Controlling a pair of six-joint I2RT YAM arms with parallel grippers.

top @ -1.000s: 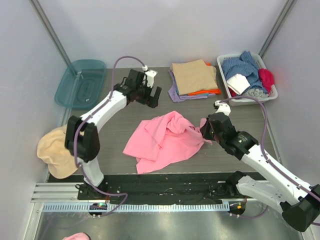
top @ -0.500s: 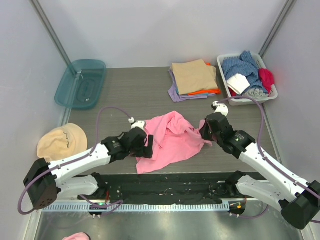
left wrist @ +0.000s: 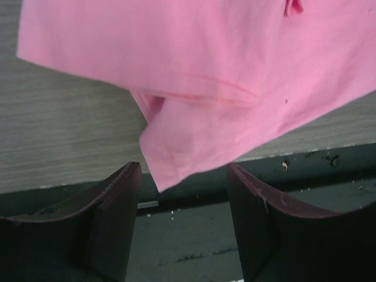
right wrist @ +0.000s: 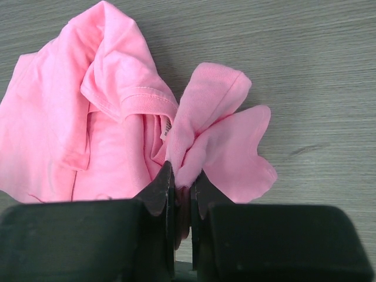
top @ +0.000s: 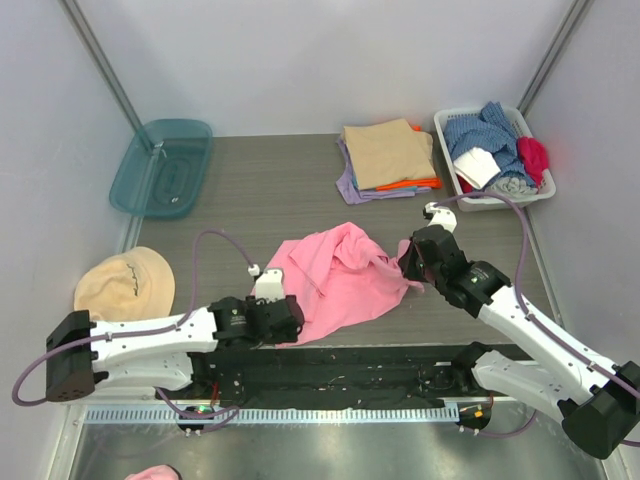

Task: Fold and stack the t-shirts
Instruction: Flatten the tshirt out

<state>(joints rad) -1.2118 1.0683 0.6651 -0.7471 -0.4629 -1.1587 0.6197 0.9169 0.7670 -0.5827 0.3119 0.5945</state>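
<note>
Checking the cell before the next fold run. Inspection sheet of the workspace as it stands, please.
Surface: table, dark wood grain.
Job's things: pink shirt crumpled at centre, unfolded; stack folded at far right, tan on top, orange and lilac under it.
Clutter: cap at left edge; teal tub far left; basket of mixed clothes far right.
Grippers: left gripper open, jaws either side of the shirt's near corner; right gripper shut on a bunch of the shirt's right side.
Cables: purple cable loops off the left arm, another off the right.
Surroundings: grey walls; metal rail along the near edge.
</note>
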